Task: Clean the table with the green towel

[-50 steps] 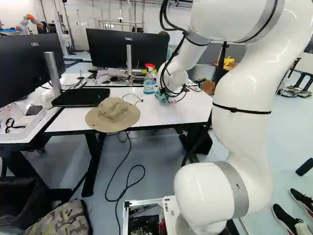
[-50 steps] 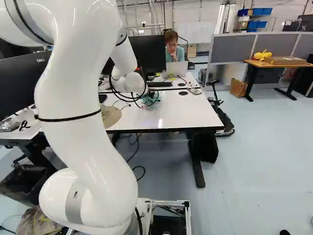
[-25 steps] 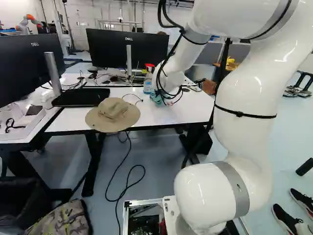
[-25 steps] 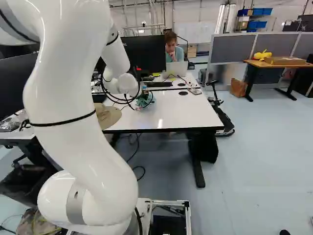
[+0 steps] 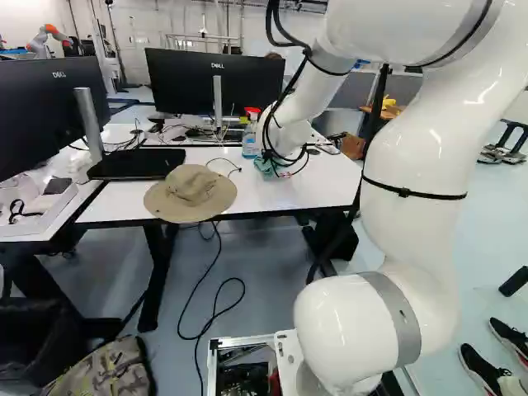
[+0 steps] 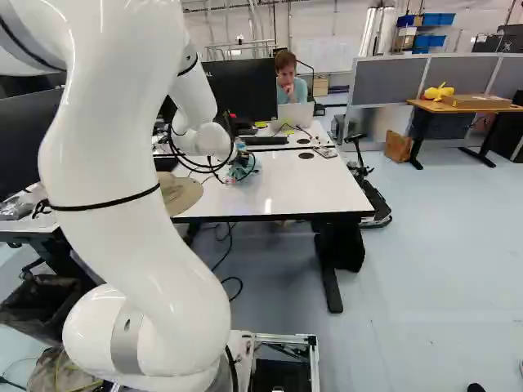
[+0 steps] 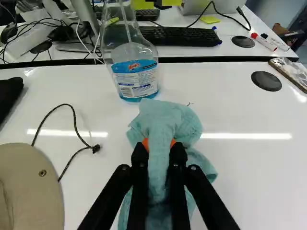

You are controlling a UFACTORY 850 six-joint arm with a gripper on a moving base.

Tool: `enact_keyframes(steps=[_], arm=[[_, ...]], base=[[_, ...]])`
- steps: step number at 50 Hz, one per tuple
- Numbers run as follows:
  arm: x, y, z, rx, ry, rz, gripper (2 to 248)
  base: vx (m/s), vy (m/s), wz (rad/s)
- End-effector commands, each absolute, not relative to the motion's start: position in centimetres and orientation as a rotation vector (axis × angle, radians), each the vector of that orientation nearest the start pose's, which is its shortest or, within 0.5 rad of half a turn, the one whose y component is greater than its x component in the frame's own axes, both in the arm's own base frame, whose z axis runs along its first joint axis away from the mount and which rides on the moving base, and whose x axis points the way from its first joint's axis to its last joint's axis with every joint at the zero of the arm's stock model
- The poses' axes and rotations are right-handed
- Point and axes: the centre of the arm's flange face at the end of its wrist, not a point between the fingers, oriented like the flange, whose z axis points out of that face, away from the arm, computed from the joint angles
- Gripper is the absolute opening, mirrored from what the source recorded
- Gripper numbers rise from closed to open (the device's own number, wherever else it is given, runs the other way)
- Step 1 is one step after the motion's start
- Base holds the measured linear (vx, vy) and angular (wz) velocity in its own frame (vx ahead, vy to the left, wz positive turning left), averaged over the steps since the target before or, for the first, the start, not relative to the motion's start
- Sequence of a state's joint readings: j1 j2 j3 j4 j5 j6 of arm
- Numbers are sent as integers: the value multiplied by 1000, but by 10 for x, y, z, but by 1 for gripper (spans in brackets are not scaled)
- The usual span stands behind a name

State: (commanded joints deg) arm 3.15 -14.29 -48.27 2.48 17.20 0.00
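Left monitor [image 5: 51, 115]: stands at the left of the left base view, a pale brand mark printed on its dark panel.
Hat [image 5: 191, 194]: tan, lying at the worktop's [image 5: 309, 191] near edge; a dark cord [image 7: 75, 129] curls beside it.
Rear monitor [image 5: 186, 82]: black, behind the hat, with a small pale brand mark on it.
Spray bottle [image 5: 252, 142]: clear, red trigger, blue liquid; its blue-and-white label [image 7: 135, 77] carries a brand mark above lines of small print. It stands upright just ahead of the towel, in the way on that side.
Green towel [image 7: 163, 120]: bunched up in my grip, loose folds hanging out on both sides and down toward the worktop; I can't quite tell whether its underside touches the surface.
My pincer [image 6: 235, 163]: closed on the towel, an orange pad pressing from each side.
Round black disc [image 7: 266, 81]: set in the worktop, ahead and to the right of me.
Markers [image 7: 264, 42]: two, by the far edge, one red-capped, print on their barrels.
Phone [image 7: 291, 74]: lying past the disc, at the far right corner.
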Motion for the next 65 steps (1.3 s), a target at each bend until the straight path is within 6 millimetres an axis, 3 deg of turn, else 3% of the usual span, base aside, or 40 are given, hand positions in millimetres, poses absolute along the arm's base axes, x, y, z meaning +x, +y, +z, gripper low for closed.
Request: enact_keyframes(steps=[20, 48, 65], arm=[[528, 25, 416, -2791, 146, -1333, 49], [528, 25, 416, -2791, 146, -1333, 49], [541, 12, 431, -2772, 182, -1387, 49]], base=[[0, 0, 0], [0, 0, 0], [0, 0, 0]])
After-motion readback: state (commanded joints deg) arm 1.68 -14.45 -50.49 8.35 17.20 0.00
